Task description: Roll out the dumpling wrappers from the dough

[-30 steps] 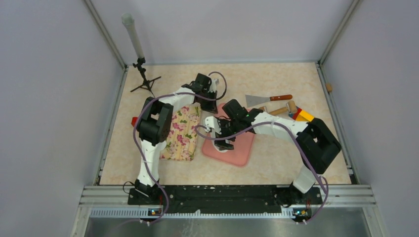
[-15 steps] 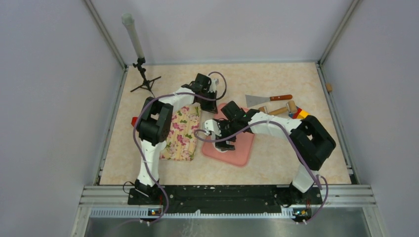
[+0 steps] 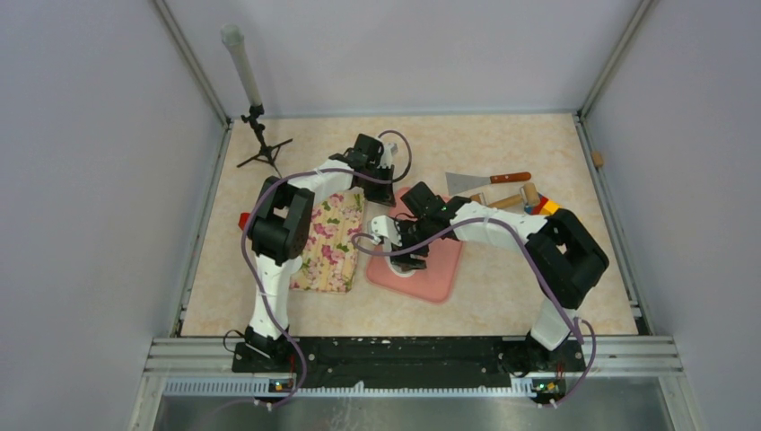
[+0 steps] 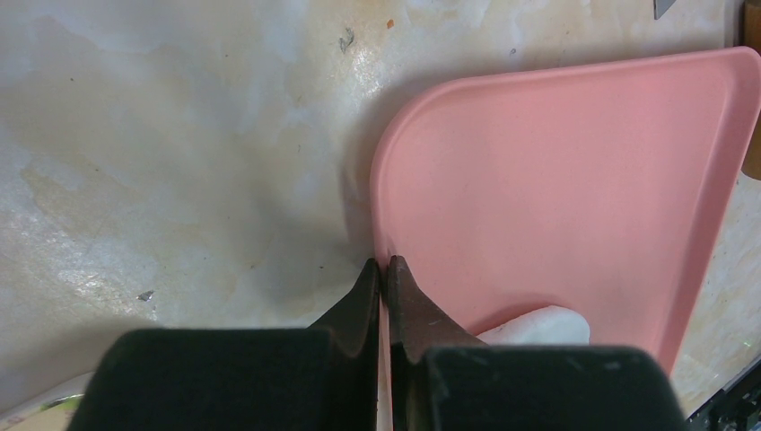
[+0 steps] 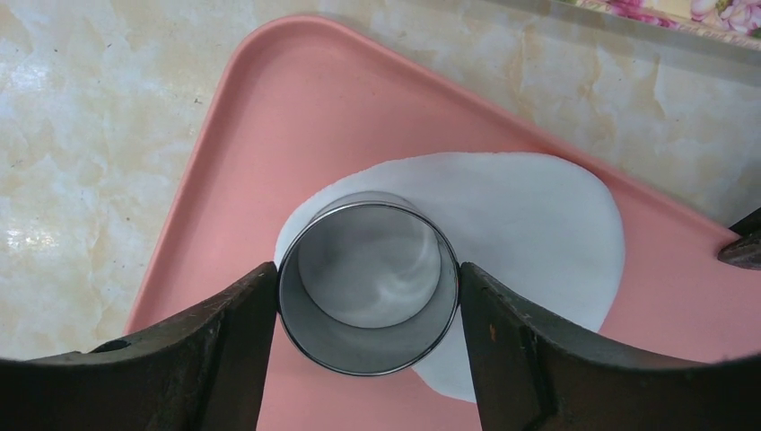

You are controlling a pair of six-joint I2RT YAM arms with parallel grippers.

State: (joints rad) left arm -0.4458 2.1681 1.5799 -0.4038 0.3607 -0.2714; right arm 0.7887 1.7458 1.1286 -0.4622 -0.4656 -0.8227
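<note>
My right hand (image 5: 368, 278) was clamped on the ring (image 5: 368, 355), a finger on either side. The ring stood upright with its mouth down on the dough (image 5: 538, 224). The dough lay as a flat oval sheet on the pink board (image 5: 296, 108). The ring stood at one end of it, close to the sheet's edge, and through the ring I saw only white. My left hand (image 4: 383, 274) looked clenched on the board's rim near a corner, pinning it to the bench (image 4: 179, 135). No cut wrappers showed anywhere, so I judged this to be the cutting of the first one. Whether the ring had gone through the sheet, I couldn't tell.

The next move would call for a straight push down, perhaps a small twist, then a clean lift that leaves the disc on the board. With the ring so near the edge, it might clip the disc short.
</note>
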